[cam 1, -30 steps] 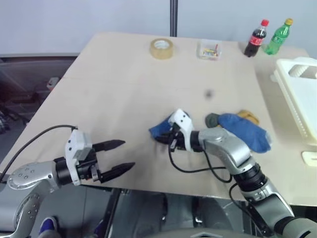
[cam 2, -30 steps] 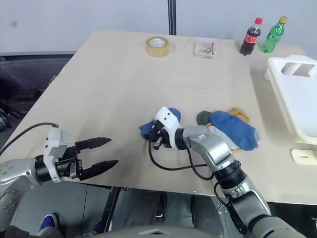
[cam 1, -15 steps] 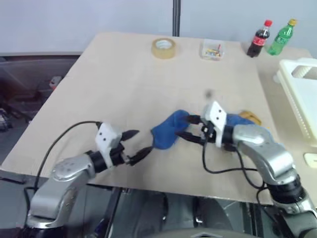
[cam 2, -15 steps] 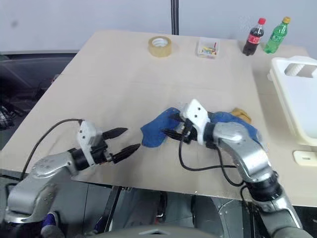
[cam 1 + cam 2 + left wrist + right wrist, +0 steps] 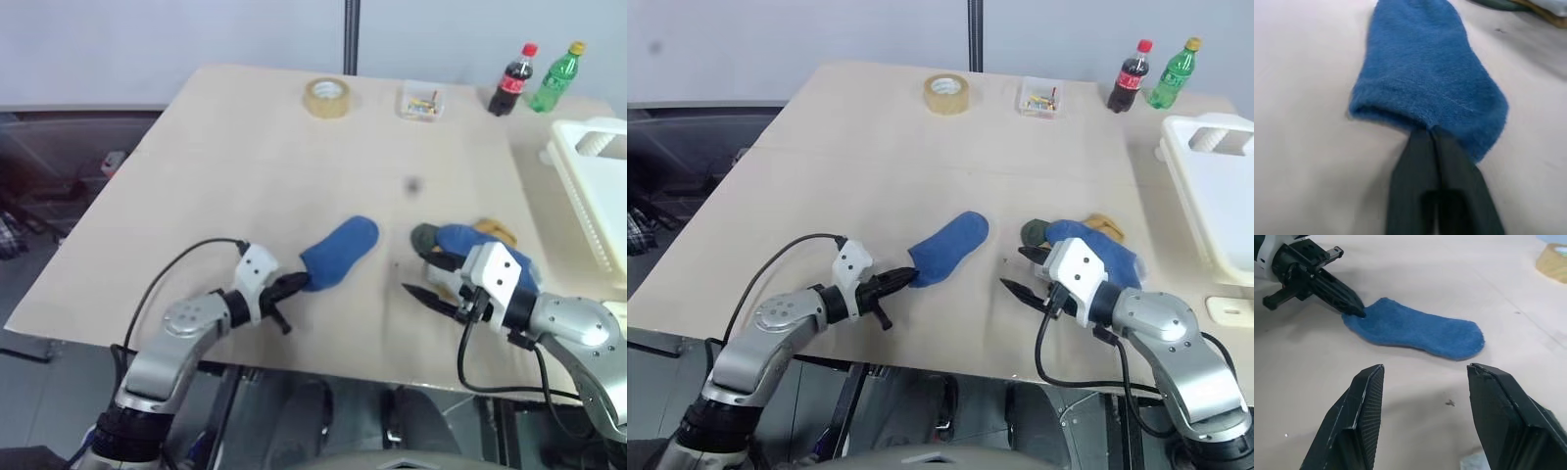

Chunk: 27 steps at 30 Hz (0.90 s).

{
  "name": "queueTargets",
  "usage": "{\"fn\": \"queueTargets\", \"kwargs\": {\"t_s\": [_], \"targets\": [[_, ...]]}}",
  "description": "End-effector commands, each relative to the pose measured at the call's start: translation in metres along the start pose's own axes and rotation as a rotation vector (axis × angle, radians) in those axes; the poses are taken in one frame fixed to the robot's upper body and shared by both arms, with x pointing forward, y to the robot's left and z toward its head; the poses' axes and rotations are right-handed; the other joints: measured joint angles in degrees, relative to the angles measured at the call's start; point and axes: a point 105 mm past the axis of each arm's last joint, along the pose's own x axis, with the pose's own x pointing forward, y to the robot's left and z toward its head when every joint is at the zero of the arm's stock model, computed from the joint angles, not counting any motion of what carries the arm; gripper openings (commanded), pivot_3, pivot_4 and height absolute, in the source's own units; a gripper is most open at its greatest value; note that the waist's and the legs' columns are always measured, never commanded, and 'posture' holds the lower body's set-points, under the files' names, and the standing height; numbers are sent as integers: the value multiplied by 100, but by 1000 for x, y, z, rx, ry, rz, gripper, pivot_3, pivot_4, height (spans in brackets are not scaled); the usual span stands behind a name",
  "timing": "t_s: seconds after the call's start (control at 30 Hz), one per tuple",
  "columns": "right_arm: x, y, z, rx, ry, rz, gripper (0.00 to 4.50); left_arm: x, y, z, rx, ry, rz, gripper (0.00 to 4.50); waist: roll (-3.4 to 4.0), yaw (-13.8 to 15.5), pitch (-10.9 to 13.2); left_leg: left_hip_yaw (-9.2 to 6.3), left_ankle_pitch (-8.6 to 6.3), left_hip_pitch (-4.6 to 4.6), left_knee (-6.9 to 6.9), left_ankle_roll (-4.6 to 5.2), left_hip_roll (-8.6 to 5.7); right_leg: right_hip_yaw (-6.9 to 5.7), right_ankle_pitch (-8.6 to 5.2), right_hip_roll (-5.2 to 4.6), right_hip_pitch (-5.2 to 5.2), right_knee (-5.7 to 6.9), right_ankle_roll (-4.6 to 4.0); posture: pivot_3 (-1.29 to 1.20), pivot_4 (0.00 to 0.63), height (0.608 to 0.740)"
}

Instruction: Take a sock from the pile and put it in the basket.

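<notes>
A: Left gripper (image 5: 294,284) is pinching the cuff edge of the sock (image 5: 338,253), fingers fully together on the fabric. Sock is lying flat on the table (image 5: 245,166), stretched out, toe pointing away and to the right.

B: Where is it sitting relative to the pile (image 5: 470,245)?

A: Left of the pile, apart from it, not touching. Pile is showing blue, mustard, dark green and a bit of grey.

B: Right gripper (image 5: 431,279)?

A: Hovering between the sock and the pile, just in front of the pile, jaws spread partway, holding nothing.

B: Basket (image 5: 598,186)?

A: Sitting right of the pile, well apart from the sock. Clear box (image 5: 419,100) and two bottles (image 5: 534,76) are standing far beyond the sock at the back edge.
</notes>
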Motion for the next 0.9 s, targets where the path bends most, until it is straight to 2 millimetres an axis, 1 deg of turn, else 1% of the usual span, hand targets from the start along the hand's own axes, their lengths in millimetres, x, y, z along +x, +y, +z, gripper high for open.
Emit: {"fn": "queueTargets", "kwargs": {"t_s": [0.03, 0.1, 0.17, 0.23, 0.33, 0.37, 0.4, 0.47, 0.5, 0.53, 0.57, 0.6, 0.63, 0.67, 0.7, 0.73, 0.8, 0.9], "targets": [[-2, 0, 12, -48, -43, -3, 2807, -39, 33, -7, 78, 60, -12, 43, 0, -3, 0, 0, 0, 0, 0, 0, 5, 0, 0, 4, 0, 0, 0, 0, 150, 740], [-1, 1, 12, -47, -50, 9, 2807, -58, 48, -8, 140, 102, -49, 43, 3, -6, 1, 0, 0, 0, -4, -2, 18, -1, 0, 18, -5, 1, -4, 0, 150, 740], [3, 2, 12, -54, -64, 31, 2807, -75, 73, -5, 213, 146, -51, 43, 6, 18, 3, 1, 0, 2, -8, -2, 18, -2, 0, 17, -6, 1, -5, 0, 150, 740], [6, 4, 13, -52, -80, 57, 2807, -79, 90, 0, 245, 150, -29, 43, 4, 49, 2, 1, 0, -3, -4, -1, 15, -8, 0, 13, -6, -6, -4, 0, 150, 740], [10, 8, 15, -44, -103, 100, 2807, -78, 99, 2, 222, 149, -19, 43, -4, 35, 2, 2, -3, -15, 5, 6, -4, -9, 4, -6, -2, -19, 5, 0, 150, 740], [11, 11, 15, -49, -108, 128, 2807, -78, 98, 4, 172, 122, -10, 43, -7, 23, 3, 4, -5, -17, 6, 10, -6, -8, 13, -8, -3, -20, 20, 0, 150, 740], [11, 15, 16, -38, -113, 166, 2807, -79, 96, 4, 136, 106, 15, 661, -7, 16, 3, 5, -7, -19, 6, 13, -8, -7, 13, -8, -2, -21, 22, 0, 150, 740], [11, 21, 18, -13, -128, 229, 2807, -84, 92, 3, 50, 76, 82, 1302, -7, -28, 4, 6, -9, -19, 5, 15, -6, -5, 13, -8, -3, -17, 24, 0, 150, 740], [10, 22, 21, -10, -141, 259, 2807, -89, 86, 3, -10, 52, 135, 1798, -8, -82, 4, 6, -9, -18, 4, 15, -4, -3, 13, -7, -4, -14, 24, 0, 150, 740], [9, 22, 23, -11, -149, 269, 2807, -94, 80, 3, -67, 34, 182, 1798, -8, -112, 5, 4, -10, -19, 2, 14, 3, -4, 13, -6, -5, -12, 25, 0, 150, 740], [8, 21, 24, -11, -153, 271, 3049, -97, 74, 3, -137, 12, 225, 1856, -9, -155, 5, 4, -10, -16, 0, 14, 5, -2, 13, -6, -5, -13, 25, 0, 150, 740], [8, 21, 25, -10, -153, 281, 3369, -99, 65, 2, -207, -2, 253, 1864, -9, -139, 5, 4, -10, -16, -3, 13, 10, -2, 13, -5, -6, -12, 25, 0, 150, 740], [8, 20, 25, -19, -152, 280, 3595, -99, 55, -1, -247, 1, 264, 1864, -13, -136, 7, 1, -10, -12, -3, 13, 11, -5, 12, -6, -5, -4, 24, 0, 150, 740], [10, 17, 25, -18, -158, 269, 3901, -98, 45, -8, -293, 14, 296, 1864, -9, -130, 4, -7, -10, -14, -3, 11, 15, -10, 13, -3, -6, -4, 23, 0, 150, 740], [12, 15, 25, -17, -163, 261, 4387, -99, 38, -12, -320, 26, 321, 1864, -8, -124, 4, -5, -11, -7, -3, 11, 15, -9, 13, -9, -1, 0, 23, 0, 150, 740], [13, 13, 26, -30, -167, 257, 4456, -102, 39, -17, -352, 26, 392, 1864, -6, -118, 4, -4, -11, -3, -3, 10, 14, -8, 12, -11, 0, -2, 23, 0, 150, 740], [15, 14, 27, -45, -175, 267, 4456, -106, 43, -24, -412, 24, 519, 1864, -7, -66, 4, -4, -9, -1, 1, 8, 11, -7, 12, -13, 0, -1, 21, 0, 150, 740], [17, 16, 28, -59, -179, 286, 4456, -103, 39, -28, -434, 38, 562, 1864, -18, 21, -7, -6, -2, 2, 8, 0, 12, -9, 11, -10, 1, 4, 15, 0, 150, 740]]}}
